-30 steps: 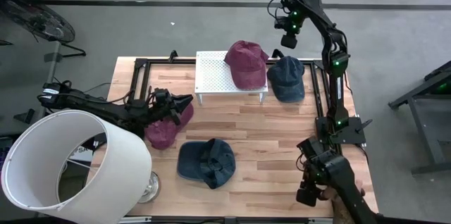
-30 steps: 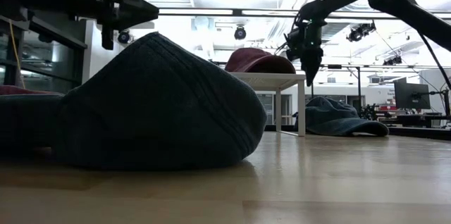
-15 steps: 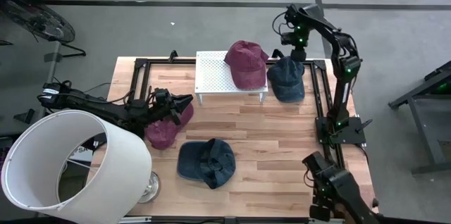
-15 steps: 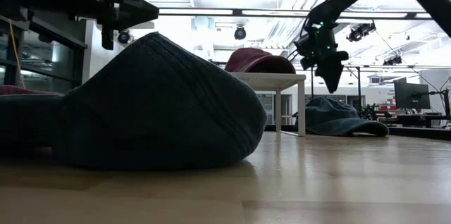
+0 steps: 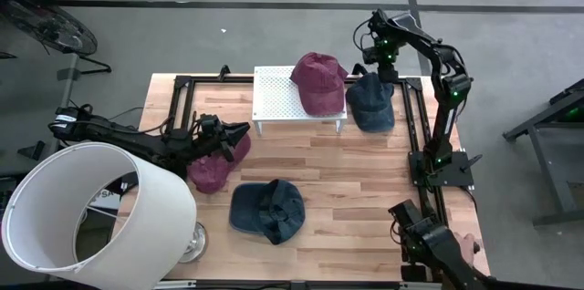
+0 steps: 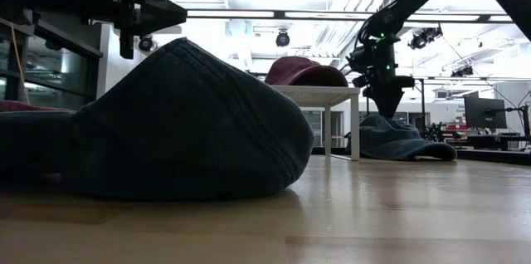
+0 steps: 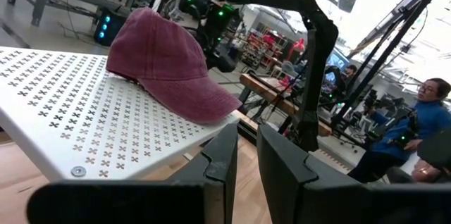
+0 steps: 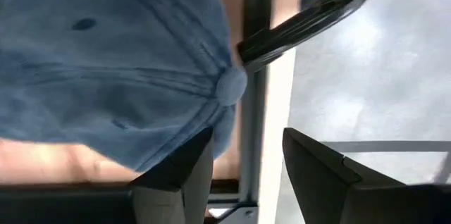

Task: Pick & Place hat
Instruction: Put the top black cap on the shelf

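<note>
Hat number one for this job looks to be the blue denim cap (image 5: 370, 100), lying on the tabletop (image 5: 347, 167) just beside the white perforated stand (image 5: 274, 94), crown up. Right pincer (image 5: 377, 69) hangs directly over the cap's far edge, its fingers (image 8: 320, 175) apart and pointing down, with the cap's top button (image 8: 230, 85) showing just ahead of them; from table level the pincer tip (image 6: 384, 105) sits right at the crown (image 6: 398, 135), though I cannot tell whether it touches. Its long axis seems to run away from the pincer toward the near side of the tabletop.

On the stand rests a maroon cap (image 5: 317, 80), its brim hanging over the front edge of the stand.

Left pincer (image 5: 239, 132) reaches sideways high above the tabletop, fingers (image 7: 282, 168) nearly together with a thin gap, holding nothing; a second maroon cap (image 5: 214, 164) lies under and beside it. Nearer the front lies another blue cap (image 5: 266, 210). A white lampshade (image 5: 91, 217) stands at the left front corner.
</note>
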